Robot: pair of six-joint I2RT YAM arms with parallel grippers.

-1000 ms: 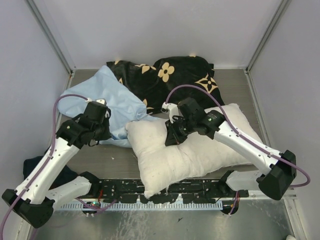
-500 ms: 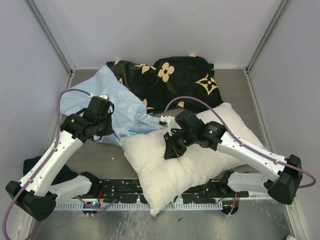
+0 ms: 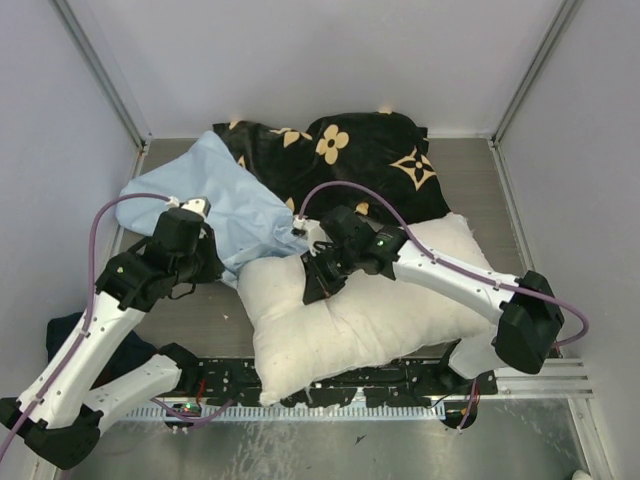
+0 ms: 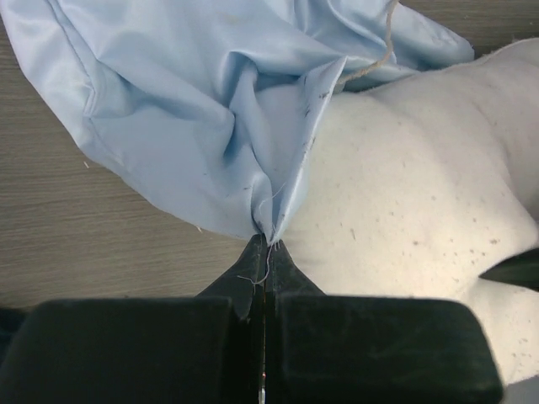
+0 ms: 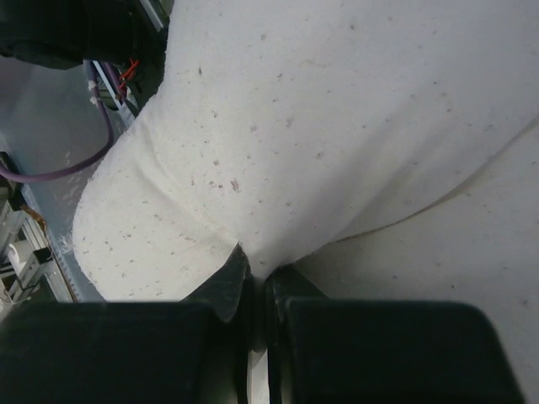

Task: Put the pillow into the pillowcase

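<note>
I see the pillow (image 3: 350,320) as cream-white, peppered with small dark specks. The pillowcase (image 3: 225,205) is plain light blue. The cloth (image 3: 340,160) behind them is black with tan flower motifs. The table (image 3: 215,305) shows grey-brown wood grain. My left arm (image 3: 80,345) and right arm (image 3: 450,278) are white with black joints.

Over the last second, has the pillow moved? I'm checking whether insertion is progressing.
Yes. The pillow slid left toward the pillowcase; its near corner travelled left along the black base rail, pulled by the right gripper.
</note>
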